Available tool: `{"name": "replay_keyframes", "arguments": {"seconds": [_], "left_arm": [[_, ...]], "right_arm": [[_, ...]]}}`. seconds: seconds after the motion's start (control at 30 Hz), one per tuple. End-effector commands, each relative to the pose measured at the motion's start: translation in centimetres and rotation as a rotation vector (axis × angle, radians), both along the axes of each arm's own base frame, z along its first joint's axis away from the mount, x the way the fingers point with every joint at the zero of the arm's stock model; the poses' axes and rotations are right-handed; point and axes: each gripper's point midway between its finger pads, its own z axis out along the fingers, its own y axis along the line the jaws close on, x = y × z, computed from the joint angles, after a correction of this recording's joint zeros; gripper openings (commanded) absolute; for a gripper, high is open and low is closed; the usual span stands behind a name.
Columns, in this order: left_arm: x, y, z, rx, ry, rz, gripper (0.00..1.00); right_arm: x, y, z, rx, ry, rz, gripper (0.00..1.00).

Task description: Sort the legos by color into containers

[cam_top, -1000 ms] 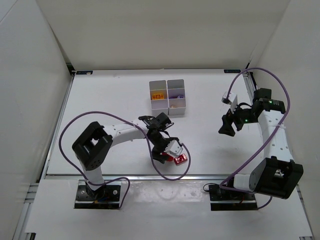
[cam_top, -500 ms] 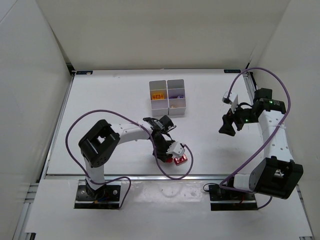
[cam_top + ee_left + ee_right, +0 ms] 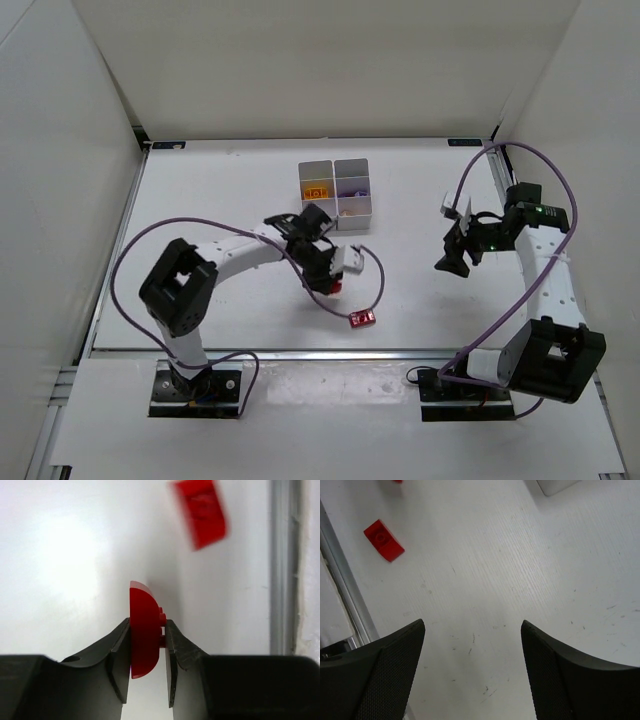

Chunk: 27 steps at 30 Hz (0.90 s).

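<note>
- The left jaws are clenched on a small glossy red lego with a rounded edge (image 3: 145,630). It's pinched on its flat faces and its studs poke toward one finger (image 3: 182,650).
- That piece is held up off the white bench (image 3: 220,200).
- A second red lego, a little rectangular brick (image 3: 362,318), lies flat on the bench. It's near the held one but apart from it, and close to the metal rail (image 3: 285,565) on the near edge.
- A purple cable (image 3: 381,282) loops off the left arm and hangs around that spot.
- The right jaws are released, spread wide with nothing between them. They hang over bare bench on the right side, well apart from both red pieces.
- The white thin-walled square containers (image 3: 336,190) sit at the back middle of the bench, close to the left arm but well apart from the right one.
- One back bin holds an orange lego (image 3: 316,191), and the bin beside it has purple bits (image 3: 351,185).
</note>
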Motion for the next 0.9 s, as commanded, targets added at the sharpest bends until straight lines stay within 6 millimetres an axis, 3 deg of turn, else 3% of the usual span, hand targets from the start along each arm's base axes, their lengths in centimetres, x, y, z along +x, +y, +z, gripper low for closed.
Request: {"name": "replay_keyframes", "arguments": {"seconds": [0.0, 0.23, 0.33, 0.43, 0.6, 0.87], "left_arm": [[5.2, 0.0, 10.4, -0.195, -0.156, 0.190, 0.28], [11.9, 3.7, 20.2, -0.326, -0.232, 0.524, 0.27], [14.6, 5.0, 22.6, -0.381, -0.175, 0.660, 0.26], [16.5, 5.8, 22.7, -0.405, -0.100, 0.740, 0.26], [18.6, 6.5, 22.7, -0.426, -0.036, 0.804, 0.26], [20.9, 8.0, 21.7, -0.438, 0.021, 0.907, 0.27]], "right_arm": [[-0.5, 2.3, 0.7, 0.061, -0.061, 0.129, 0.81], [-1.9, 8.2, -1.1, 0.050, -0.036, 0.402, 0.82], [-2.9, 10.9, -2.0, 0.033, -0.041, 0.518, 0.82], [-2.6, 13.0, -3.4, -0.006, -0.054, 0.575, 0.82], [-1.6, 14.7, -6.1, -0.080, -0.035, 0.595, 0.82], [-5.5, 15.5, -10.1, -0.204, -0.042, 0.832, 0.82]]}}
